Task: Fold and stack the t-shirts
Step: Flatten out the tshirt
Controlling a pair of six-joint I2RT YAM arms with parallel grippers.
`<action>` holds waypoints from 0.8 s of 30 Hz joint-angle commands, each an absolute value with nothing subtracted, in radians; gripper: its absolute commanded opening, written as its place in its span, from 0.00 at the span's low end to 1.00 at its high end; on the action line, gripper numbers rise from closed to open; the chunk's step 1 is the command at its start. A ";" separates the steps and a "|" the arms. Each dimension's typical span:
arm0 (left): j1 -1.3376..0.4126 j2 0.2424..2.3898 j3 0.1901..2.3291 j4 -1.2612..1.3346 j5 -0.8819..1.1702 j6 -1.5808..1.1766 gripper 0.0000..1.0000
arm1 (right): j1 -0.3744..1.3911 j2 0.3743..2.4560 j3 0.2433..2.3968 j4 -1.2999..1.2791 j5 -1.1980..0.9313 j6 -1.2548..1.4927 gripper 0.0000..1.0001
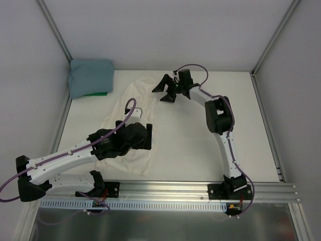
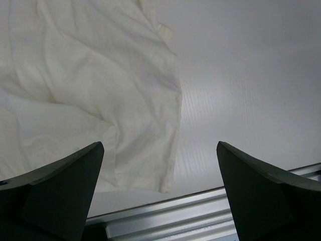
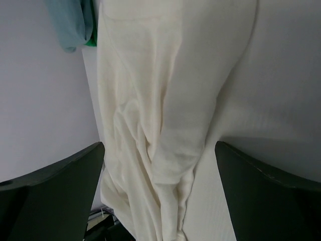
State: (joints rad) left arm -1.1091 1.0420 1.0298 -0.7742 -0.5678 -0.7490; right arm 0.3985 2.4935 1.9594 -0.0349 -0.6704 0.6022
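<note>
The off-white cream t-shirt (image 1: 131, 113) lies rumpled and stretched lengthwise on the white table, from the back middle toward the near edge. The dusty teal-blue t-shirt (image 1: 90, 76) lies folded in the back left corner. My left gripper (image 1: 149, 136) hovers open and empty over the near part of the cream shirt; its wrist view shows the shirt's hem corner (image 2: 150, 165) between the spread fingers (image 2: 75, 175). My right gripper (image 1: 163, 92) is open and empty at the far end of the cream shirt (image 3: 165, 125), whose bunched folds run between its fingers (image 3: 65, 181). The teal shirt (image 3: 70, 25) shows at the upper left of that view.
A green item (image 1: 98, 94) peeks out under the teal shirt. An aluminium rail (image 1: 200, 188) runs along the near table edge and shows in the left wrist view (image 2: 200, 216). White walls with metal posts enclose the table on the left, back and right.
</note>
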 commanded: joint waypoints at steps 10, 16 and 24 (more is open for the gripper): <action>-1.190 1.100 1.106 -0.854 -0.667 -0.811 0.99 | 0.382 2.652 2.059 0.113 -0.713 0.739 0.01; -1.203 1.091 1.097 -0.870 -0.670 -0.825 0.99 | 0.310 2.403 1.719 0.137 -0.602 0.599 0.00; -1.223 1.085 1.049 -0.805 -0.655 -0.816 0.99 | 0.166 1.717 1.287 -0.126 -0.252 0.306 0.00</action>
